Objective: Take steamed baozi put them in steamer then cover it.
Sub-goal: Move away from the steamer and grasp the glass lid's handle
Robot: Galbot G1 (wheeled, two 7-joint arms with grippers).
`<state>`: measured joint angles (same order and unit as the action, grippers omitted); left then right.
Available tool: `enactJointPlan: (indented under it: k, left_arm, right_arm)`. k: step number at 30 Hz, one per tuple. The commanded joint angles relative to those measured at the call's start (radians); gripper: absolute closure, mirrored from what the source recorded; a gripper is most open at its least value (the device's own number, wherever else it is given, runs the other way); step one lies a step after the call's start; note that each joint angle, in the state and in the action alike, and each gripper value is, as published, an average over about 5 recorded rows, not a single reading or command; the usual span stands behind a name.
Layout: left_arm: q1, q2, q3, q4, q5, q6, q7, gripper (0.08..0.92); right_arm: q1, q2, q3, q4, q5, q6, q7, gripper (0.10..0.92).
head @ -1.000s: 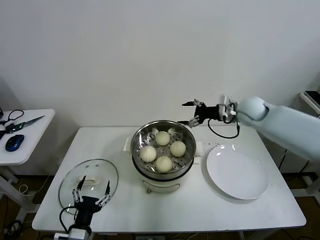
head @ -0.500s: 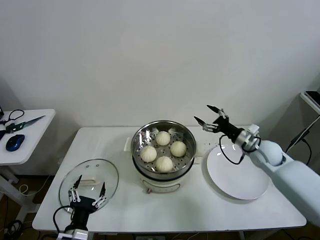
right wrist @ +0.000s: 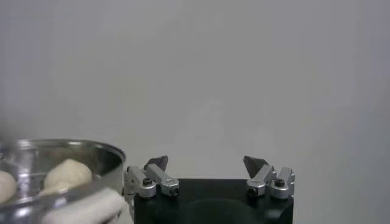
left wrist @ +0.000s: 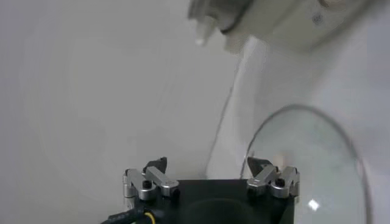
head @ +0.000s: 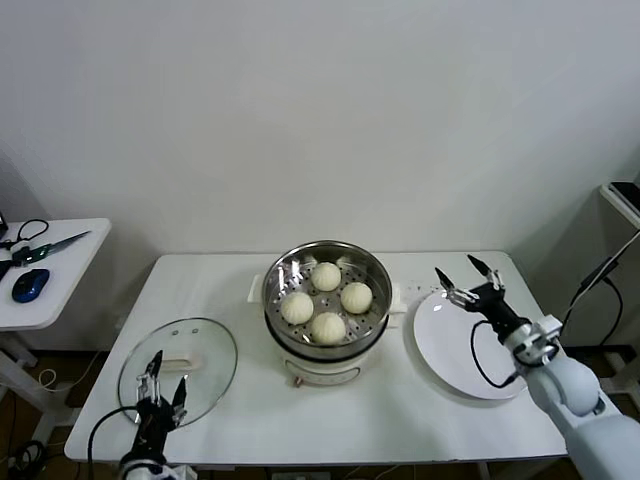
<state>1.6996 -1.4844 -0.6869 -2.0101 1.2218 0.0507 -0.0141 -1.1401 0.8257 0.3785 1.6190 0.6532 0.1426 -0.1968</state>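
All four cream-white baozi (head: 326,297) sat in the shiny steel steamer (head: 325,335). My left gripper (head: 160,385), wide and empty, needed squaring over the clear glass cover's (head: 177,365) handle.

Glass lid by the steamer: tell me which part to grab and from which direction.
Grip the cream-white bar handle at the centre of the glass lid, coming straight down from above. The lid lies flat on the table with the handle facing up, and its rim sits too low to pinch. The open left end effector over its near edge is probably best placed.
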Motion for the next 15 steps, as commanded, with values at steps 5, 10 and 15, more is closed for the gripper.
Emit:
enactJointPlan:
  k: [5,10,15]
  left_arm:
    - [-0.230,0.004,-0.056,0.327,0.387,-0.086,-0.143,0.177]
    - [-0.269,0.008,-0.054,0.393,0.392,-0.089,-0.126,0.177]
    - [-0.303,0.001,-0.056,0.440,0.409,-0.072,-0.132,0.177]
  right_arm:
    - [-0.194,0.076,0.175,0.024,-0.100,-0.032,0.019,0.203]
    - [-0.185,0.085,0.177,0.008,-0.112,-0.032,0.017,0.203]
    - [-0.168,0.096,0.171,0.005,-0.116,-0.034,0.018,0.203]
